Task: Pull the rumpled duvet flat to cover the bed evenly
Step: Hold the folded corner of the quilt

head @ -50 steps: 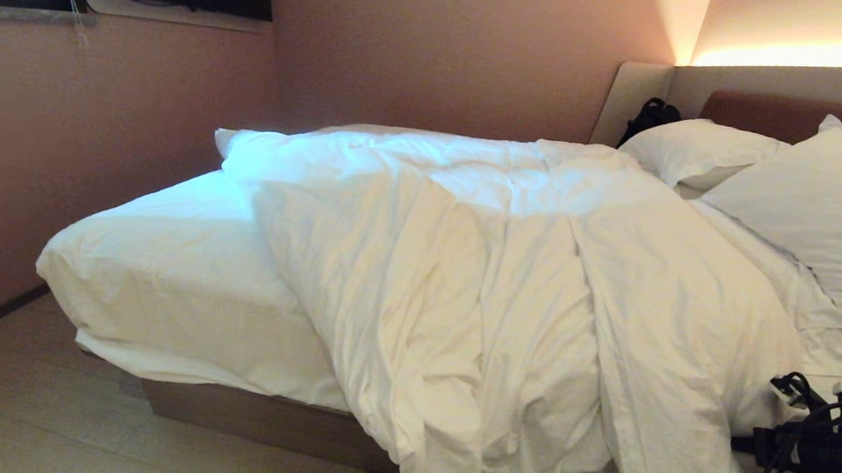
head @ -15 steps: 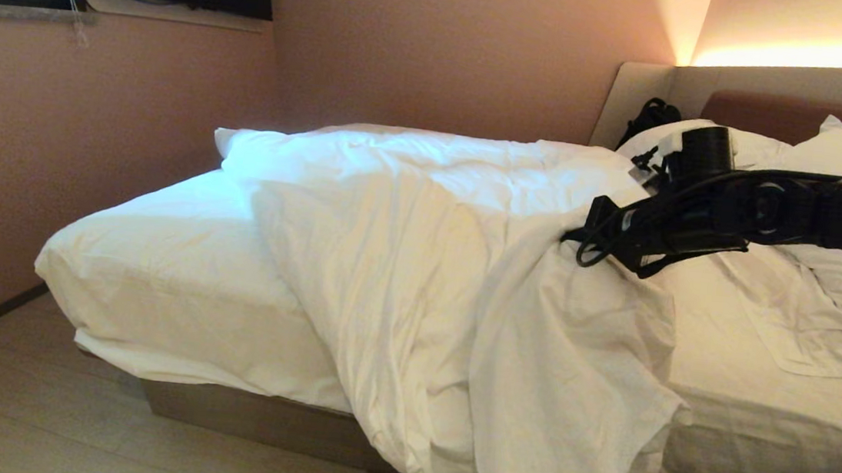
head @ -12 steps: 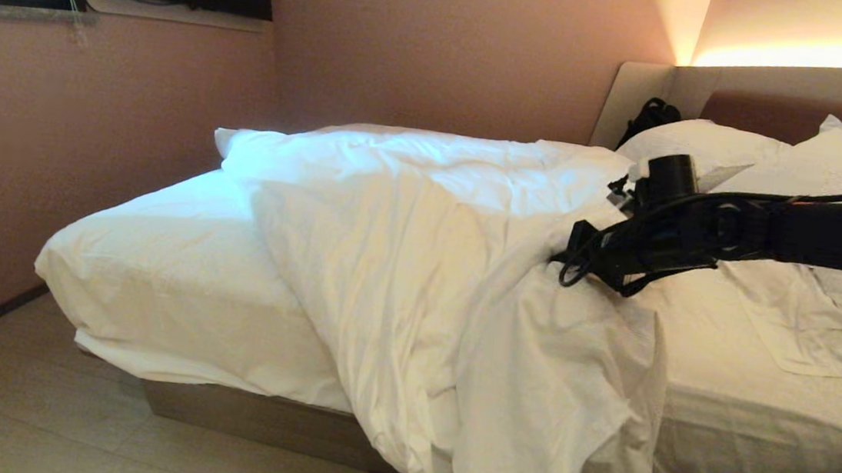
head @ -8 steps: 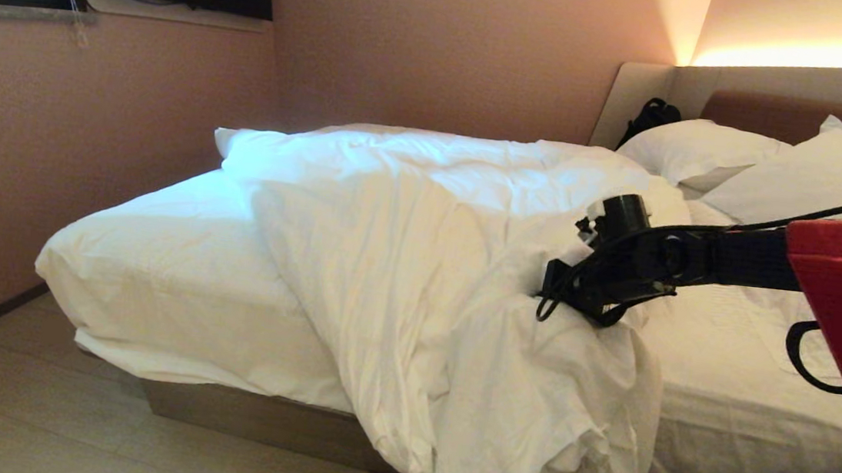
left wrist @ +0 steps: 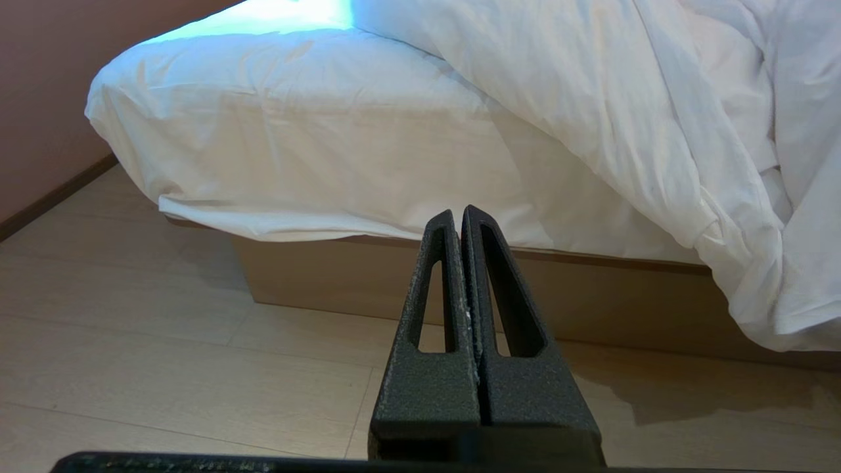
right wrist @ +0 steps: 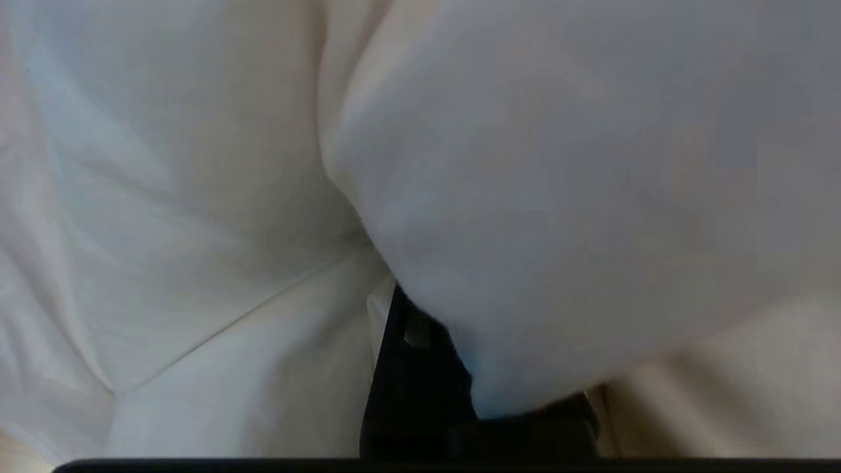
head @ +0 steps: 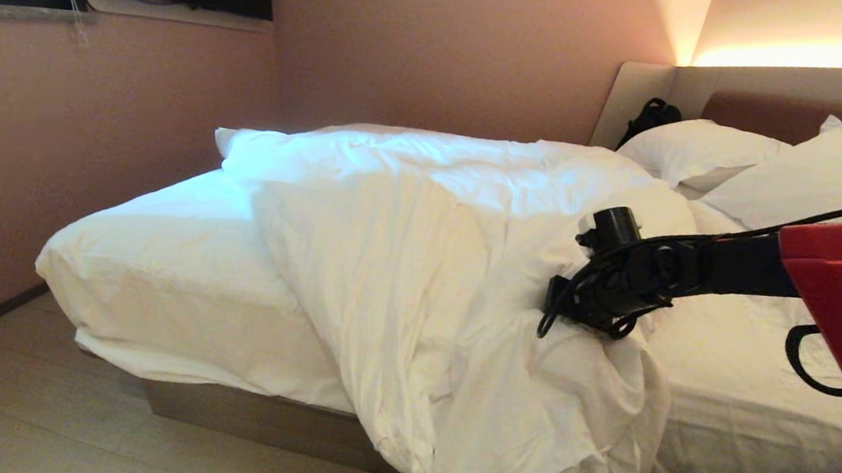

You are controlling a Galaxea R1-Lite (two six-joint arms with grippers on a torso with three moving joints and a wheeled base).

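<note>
— Across the middle of the frame, what fills the view?

— My bed [head: 155, 273], running from lower left up to the headboard [head: 790, 94] at upper right. Its bare sheeted corner sits at left, the tan base below it.

— And the duvet [head: 418, 267]?

— Bunched in a thick band down the centre, from the far edge at upper middle to the near side at lower centre, where it spills over the mattress edge toward the floor [head: 25, 415]. Right of it the sheet lies uncovered.

— The pillows [head: 821, 174]?

— Two, at upper right against the headboard.

— Your right gripper [head: 576, 313]?

— Right of centre, reaching in from the right edge, buried in a fold of the duvet. My jaws are clamped tight on that cloth; my wrist view shows white fabric draped over the black fingers [right wrist: 414, 374].

— Your left gripper [left wrist: 463, 217]?

— Parked low beside the bed, fingers pressed together on nothing, pointing at the base and floor.
</note>
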